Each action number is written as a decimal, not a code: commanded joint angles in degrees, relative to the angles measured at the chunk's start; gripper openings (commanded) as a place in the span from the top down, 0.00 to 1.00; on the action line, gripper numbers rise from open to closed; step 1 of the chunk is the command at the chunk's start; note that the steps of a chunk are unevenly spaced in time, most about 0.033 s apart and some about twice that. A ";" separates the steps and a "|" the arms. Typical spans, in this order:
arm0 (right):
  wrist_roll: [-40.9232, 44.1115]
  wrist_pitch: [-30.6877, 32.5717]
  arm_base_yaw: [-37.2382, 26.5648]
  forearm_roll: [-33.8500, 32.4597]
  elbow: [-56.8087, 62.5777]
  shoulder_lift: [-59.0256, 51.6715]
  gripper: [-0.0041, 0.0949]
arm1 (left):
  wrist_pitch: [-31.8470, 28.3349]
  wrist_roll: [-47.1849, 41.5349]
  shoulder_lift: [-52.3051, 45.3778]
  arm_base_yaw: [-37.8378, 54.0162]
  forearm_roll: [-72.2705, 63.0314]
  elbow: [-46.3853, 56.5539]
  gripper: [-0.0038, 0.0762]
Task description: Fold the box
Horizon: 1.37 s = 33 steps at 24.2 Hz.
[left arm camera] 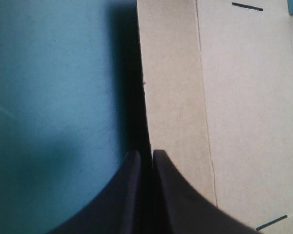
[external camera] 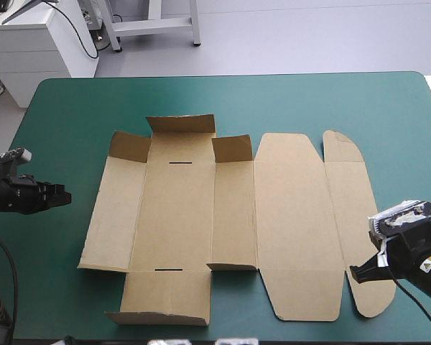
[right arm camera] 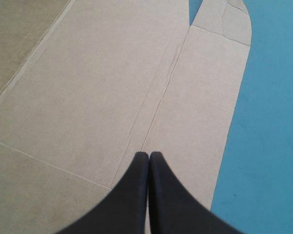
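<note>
The box (external camera: 223, 215) lies mostly flat at the table's middle, its small left flaps slightly raised. The left gripper (left arm camera: 146, 153), fingers pressed together, sits at the box's left edge, not touching it, and should slide under and lift along the crease. The right gripper (right arm camera: 149, 155), likewise closed, hangs over the near right flap, and the teal-green cover (external camera: 309, 100) shows on every side.

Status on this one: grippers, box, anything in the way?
Left gripper shut, empty, at the left edge of the box. Right gripper shut, empty, over its right end. Sheet mostly flat, small flaps slightly raised. No obstruction seen.
</note>
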 commanded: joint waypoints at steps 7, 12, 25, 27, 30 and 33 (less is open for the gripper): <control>-0.53 -3.53 -0.07 0.81 -1.56 0.23 0.97 | 5.12 -4.89 -1.43 0.04 0.07 3.34 0.10; -0.53 -4.16 1.47 0.63 -1.56 0.23 0.97 | 5.10 -2.72 0.17 0.04 -2.74 8.57 0.10; -0.53 -4.32 1.71 0.63 -1.56 0.23 0.98 | 5.10 -4.55 0.17 -4.51 -2.04 9.54 0.29; -0.53 -4.32 1.71 0.63 -1.56 0.23 0.98 | 5.10 -4.55 0.39 -6.37 -1.16 10.44 0.31; -0.53 -4.58 1.71 0.63 -1.56 0.23 0.98 | 5.10 -4.61 1.22 -7.80 -0.05 11.57 0.31; -0.53 -4.48 1.71 0.63 -1.56 0.23 0.98 | 5.10 -5.29 2.04 -7.80 -0.82 11.71 0.31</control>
